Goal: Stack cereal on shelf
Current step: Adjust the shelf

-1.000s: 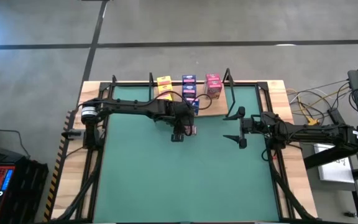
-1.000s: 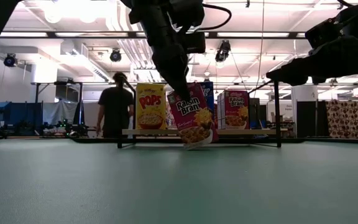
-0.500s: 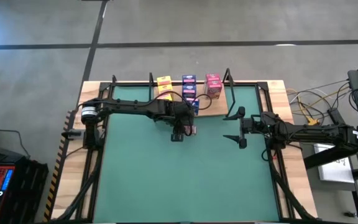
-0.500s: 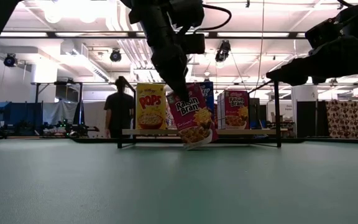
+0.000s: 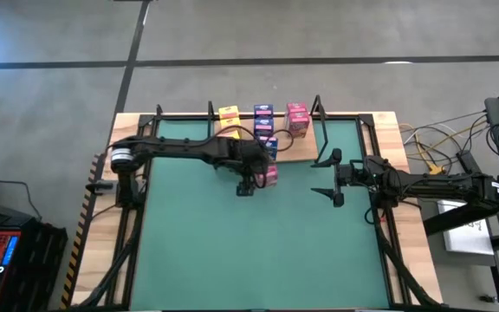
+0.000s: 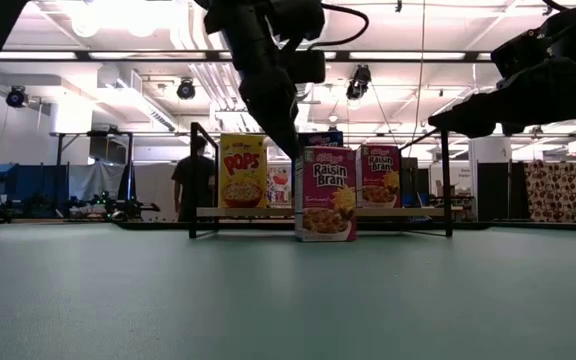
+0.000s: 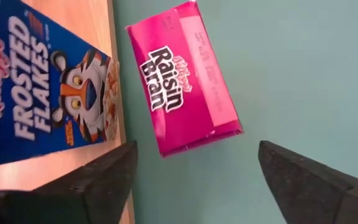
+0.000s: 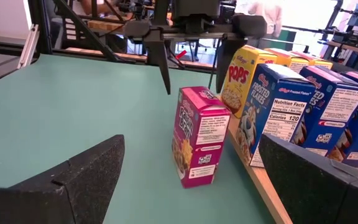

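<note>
A pink Raisin Bran cereal box (image 6: 326, 193) stands upright on the green mat just in front of the shelf (image 6: 258, 212), resting on its bottom end. My left gripper (image 8: 191, 78) hovers open just above it, one finger to each side of the box top (image 7: 182, 106), touching nothing. On the wooden shelf (image 5: 297, 149) stand yellow Pops boxes (image 6: 241, 171), blue Frosted Flakes boxes (image 8: 272, 112) and two more pink boxes (image 6: 379, 176). My right gripper (image 5: 320, 178) waits open to the right, above the mat.
Black wire uprights (image 6: 445, 180) rise at the shelf's ends. The green mat (image 5: 258, 251) lies open toward the near edge. Cables (image 5: 440, 143) trail off the table's right side. A person (image 6: 196, 180) stands in the room far behind the table.
My left gripper has opened and let go of the pink box. The box hung tilted from the fingers with its lower corner on the mat; it now stands upright on its bottom end, a little nearer the shelf.
</note>
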Available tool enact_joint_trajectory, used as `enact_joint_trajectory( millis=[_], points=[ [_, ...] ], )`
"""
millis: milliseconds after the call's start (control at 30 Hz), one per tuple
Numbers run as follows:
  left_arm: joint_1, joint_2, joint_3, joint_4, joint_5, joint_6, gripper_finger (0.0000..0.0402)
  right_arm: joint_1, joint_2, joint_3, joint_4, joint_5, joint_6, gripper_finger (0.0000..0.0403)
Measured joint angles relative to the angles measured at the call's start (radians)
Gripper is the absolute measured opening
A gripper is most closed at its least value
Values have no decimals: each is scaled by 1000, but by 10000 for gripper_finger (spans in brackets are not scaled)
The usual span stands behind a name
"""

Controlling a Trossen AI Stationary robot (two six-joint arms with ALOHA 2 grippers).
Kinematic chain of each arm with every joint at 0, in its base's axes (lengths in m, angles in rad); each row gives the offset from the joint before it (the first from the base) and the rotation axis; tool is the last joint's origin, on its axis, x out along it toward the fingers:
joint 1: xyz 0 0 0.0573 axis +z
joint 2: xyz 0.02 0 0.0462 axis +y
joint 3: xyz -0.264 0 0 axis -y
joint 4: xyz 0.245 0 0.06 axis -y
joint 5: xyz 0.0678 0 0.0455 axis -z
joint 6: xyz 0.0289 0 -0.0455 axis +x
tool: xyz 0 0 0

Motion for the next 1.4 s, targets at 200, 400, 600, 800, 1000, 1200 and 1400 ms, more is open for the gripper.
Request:
enact_joint_trajectory(
  millis=[200,400,600,800,1000,1200,1400],
  points=[
    [-1,-43,0,-81,0,-88,359,0,0,0,0,0,0,361],
    [-4,-100,0,-152,1,-229,375,0,0,0,0,0,0,361],
    [-4,-151,0,-224,1,-464,375,0,0,0,0,0,0,361],
    [-5,-206,0,-252,29,-720,375,0,0,0,0,0,0,361],
    [-5,-240,0,-371,12,-924,369,0,0,0,-1,0,0,361],
    [-14,-236,0,-449,28,-1017,347,0,0,0,-1,0,0,361],
    [-23,-211,0,-481,30,-1068,290,0,0,0,-1,0,0,361]
  ],
)
